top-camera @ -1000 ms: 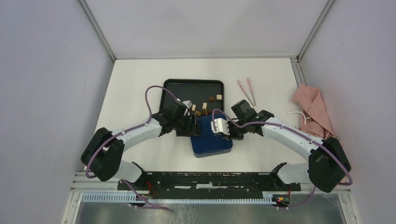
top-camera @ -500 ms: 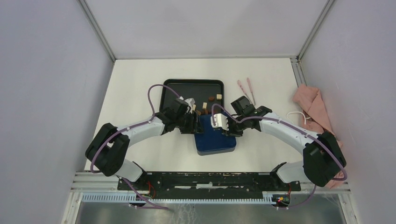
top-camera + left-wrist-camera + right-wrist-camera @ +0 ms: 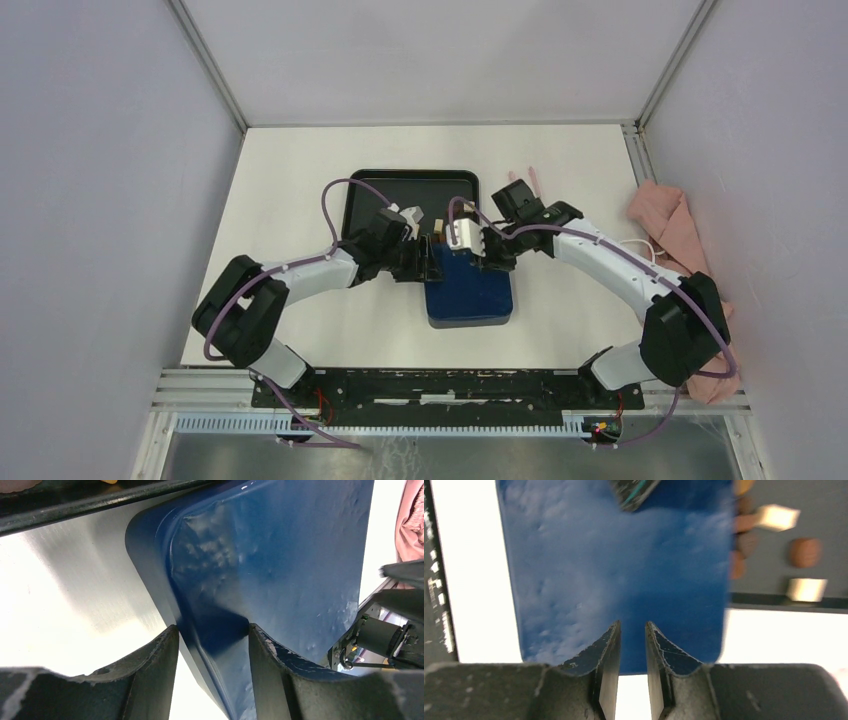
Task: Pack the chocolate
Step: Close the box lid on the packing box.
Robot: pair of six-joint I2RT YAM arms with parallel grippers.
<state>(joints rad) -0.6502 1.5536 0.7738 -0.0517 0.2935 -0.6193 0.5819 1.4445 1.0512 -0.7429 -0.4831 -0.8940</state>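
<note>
At frame centre the left fingers (image 3: 155,670) clamp a blue lid's (image 3: 468,290) rim. The right fingers (image 3: 606,655) stand narrow over it, grip impossible to tell. Chocolate pieces (image 3: 805,551) lie in the black tray (image 3: 400,185) just above the lid.

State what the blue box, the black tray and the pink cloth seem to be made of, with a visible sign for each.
Blue box: probably coated card or thin plastic; glossy, faintly dimpled skin, rounded corner.
Black tray: likely plastic; smooth with a soft sheen.
Pink cloth: fabric; matt, lying in soft folds.
</note>
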